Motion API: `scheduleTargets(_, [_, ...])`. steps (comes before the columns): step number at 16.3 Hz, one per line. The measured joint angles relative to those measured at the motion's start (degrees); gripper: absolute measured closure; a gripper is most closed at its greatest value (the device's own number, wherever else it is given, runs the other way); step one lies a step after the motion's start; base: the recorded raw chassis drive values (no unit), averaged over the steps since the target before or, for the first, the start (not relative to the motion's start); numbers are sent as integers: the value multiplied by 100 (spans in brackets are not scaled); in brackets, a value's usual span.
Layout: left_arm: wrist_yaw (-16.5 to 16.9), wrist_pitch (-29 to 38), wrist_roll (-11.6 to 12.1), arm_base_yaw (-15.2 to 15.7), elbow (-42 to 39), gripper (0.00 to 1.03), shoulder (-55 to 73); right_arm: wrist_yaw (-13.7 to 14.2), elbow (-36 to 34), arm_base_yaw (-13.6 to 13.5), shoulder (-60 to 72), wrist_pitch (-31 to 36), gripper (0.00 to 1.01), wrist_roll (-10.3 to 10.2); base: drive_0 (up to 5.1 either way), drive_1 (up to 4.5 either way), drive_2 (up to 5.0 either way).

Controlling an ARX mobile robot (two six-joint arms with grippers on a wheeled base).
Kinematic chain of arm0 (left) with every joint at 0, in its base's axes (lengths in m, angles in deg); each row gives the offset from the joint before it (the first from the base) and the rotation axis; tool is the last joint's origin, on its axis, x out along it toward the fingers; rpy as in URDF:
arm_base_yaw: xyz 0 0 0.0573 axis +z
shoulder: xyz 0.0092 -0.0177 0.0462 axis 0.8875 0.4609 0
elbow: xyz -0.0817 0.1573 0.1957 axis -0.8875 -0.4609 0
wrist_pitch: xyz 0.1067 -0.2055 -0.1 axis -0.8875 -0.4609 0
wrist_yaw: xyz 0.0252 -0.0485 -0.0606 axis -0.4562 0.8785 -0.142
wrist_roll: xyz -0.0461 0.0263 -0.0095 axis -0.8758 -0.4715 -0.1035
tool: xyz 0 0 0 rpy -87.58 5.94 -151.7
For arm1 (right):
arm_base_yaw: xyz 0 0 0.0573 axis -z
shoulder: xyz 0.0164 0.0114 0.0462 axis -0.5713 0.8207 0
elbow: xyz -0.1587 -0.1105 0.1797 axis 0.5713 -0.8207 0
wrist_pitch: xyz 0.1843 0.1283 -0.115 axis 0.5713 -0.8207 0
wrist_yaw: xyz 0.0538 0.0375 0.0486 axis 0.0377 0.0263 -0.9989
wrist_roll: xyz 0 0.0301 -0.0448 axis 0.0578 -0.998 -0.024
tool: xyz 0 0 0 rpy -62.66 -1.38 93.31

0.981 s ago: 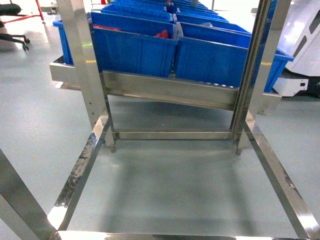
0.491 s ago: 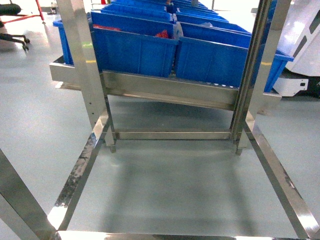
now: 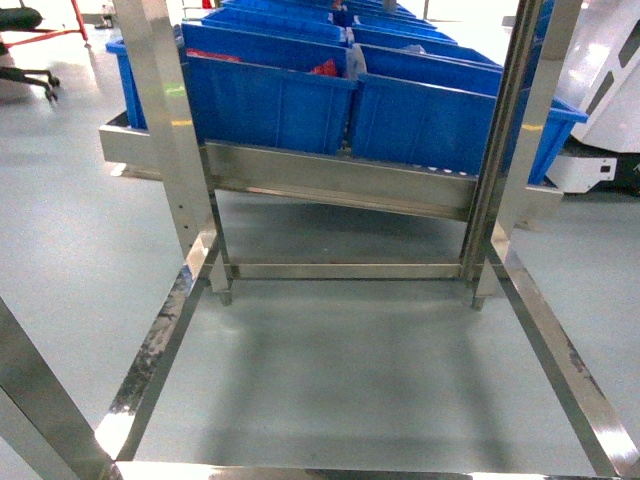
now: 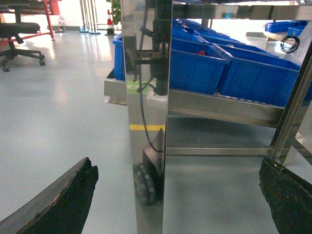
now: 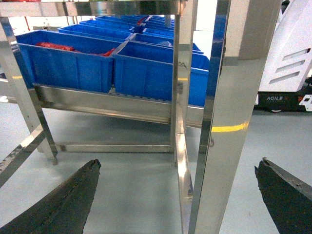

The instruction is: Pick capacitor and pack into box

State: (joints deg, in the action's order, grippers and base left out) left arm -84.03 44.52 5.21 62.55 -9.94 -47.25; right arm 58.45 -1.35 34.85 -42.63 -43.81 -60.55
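Both claws, left [image 4: 178,195] and right [image 5: 178,195], hang wide open and empty. No box or capacitor visible; reaching forward risks clipping the steel posts [image 4: 146,122] before the bins [image 3: 270,100].

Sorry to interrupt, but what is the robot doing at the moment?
Nothing is being handled yet. The robot faces a steel rack holding rows of blue bins, some with red parts inside. Both the left gripper and the right gripper are open and empty, held low above the grey floor. No pink box or picked capacitor shows in any view.
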Motion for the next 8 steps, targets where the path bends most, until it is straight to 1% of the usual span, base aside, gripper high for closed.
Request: scheduleTargets(8, [-2,-20,-2,0,0,5,2,4,0,0,0,-2,3,0,0,0,0])
